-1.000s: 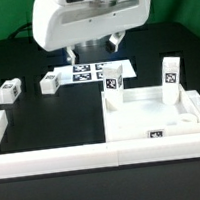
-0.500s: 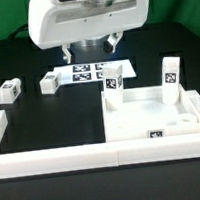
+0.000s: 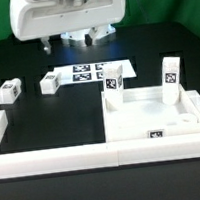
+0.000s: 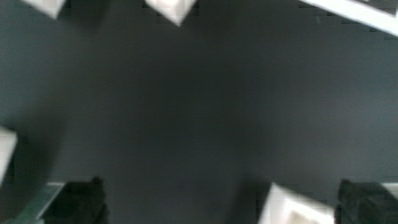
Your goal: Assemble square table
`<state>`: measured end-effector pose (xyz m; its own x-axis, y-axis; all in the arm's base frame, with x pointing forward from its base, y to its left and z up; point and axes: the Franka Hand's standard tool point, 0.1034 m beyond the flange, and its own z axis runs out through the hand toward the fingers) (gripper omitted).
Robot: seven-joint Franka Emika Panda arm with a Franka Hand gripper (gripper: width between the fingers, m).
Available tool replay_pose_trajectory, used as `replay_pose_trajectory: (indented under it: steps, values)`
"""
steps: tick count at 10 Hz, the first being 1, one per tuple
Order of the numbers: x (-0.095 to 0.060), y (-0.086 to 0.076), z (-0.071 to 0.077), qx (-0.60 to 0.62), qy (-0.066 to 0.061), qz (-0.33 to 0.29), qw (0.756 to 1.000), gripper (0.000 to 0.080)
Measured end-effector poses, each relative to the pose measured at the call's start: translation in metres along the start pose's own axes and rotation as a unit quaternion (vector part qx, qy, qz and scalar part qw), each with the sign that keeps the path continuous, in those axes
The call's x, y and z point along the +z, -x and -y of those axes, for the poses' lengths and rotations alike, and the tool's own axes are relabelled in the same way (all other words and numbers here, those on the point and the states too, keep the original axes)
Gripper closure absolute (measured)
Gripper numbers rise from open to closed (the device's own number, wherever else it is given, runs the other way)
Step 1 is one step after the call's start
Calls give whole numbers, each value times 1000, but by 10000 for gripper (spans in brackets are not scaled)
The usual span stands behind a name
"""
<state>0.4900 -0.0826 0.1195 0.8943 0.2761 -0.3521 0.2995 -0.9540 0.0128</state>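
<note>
White tabletop [image 3: 140, 112] at 4 o'clock, two upright legs [image 3: 171, 78] on it | loose legs [image 3: 9, 92] at 9 o'clock, near marker board [image 3: 90, 72] | border wall [image 3: 54, 158] at 6 o'clock | hand [image 4: 222, 198] open, empty

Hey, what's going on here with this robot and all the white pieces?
A robot arm is putting a square table together. Its gripper hangs open and empty above the far side of the black surface. The white tabletop lies at the exterior view's right with two upright legs standing on it. Two loose legs lie at the left.
</note>
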Motion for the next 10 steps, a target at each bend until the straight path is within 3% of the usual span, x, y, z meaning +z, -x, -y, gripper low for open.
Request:
replay_pose_trajectory:
  steps: [1,2,7,9,10]
  values:
    - [16,17,-12,11,-3,-4,1000,150]
    - [30,32,-17,22,-22,4,1000,150]
    - [31,32,-17,23,-22,5,999,150]
    - [57,59,-29,76,-46,25,996,150]
    - [76,69,-29,111,-51,44,991,150]
